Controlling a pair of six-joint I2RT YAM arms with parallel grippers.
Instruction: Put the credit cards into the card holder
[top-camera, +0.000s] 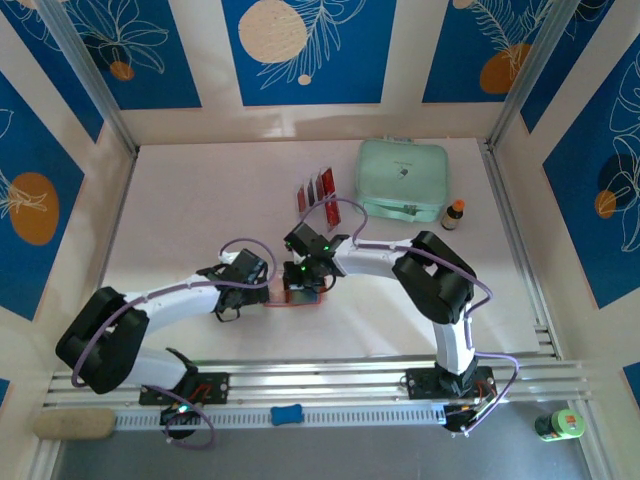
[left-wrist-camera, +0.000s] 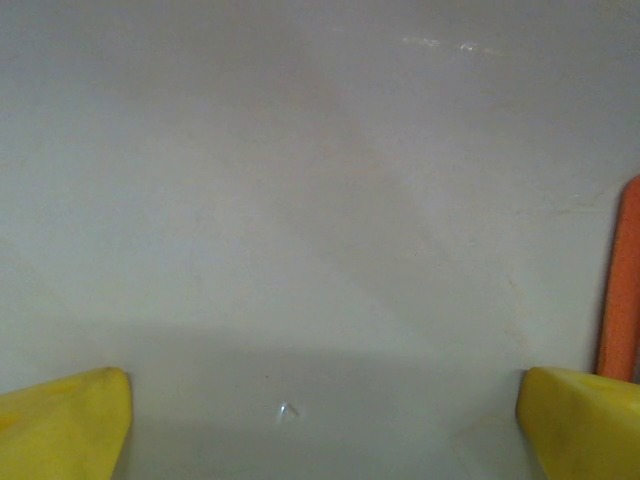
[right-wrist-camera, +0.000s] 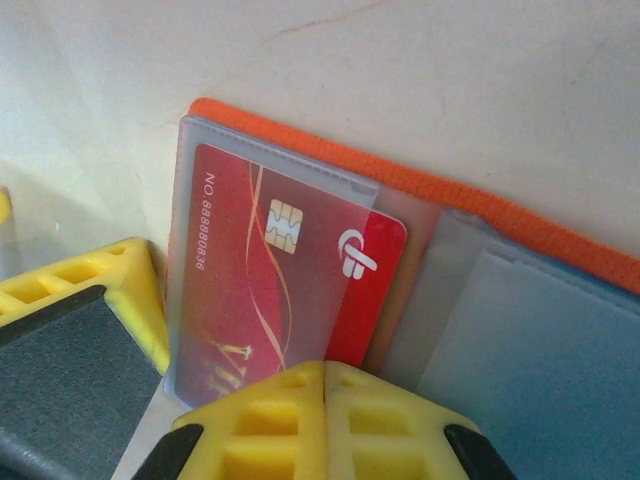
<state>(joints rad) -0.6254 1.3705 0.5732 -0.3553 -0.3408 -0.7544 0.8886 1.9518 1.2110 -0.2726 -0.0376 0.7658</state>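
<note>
Right wrist: right gripper pressed together by red card in holder; left gripper spread.

Both arms bend inward, wrists nearly meeting. The left end effector has its fingers spread wide; the right end effector points downward, fingertips pressed together.

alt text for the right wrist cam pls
A red chip card sits partly inside a clear sleeve of the open orange card holder, lying on a pale table. The right gripper, its yellow jaws shut, meets the card's near edge.
</note>
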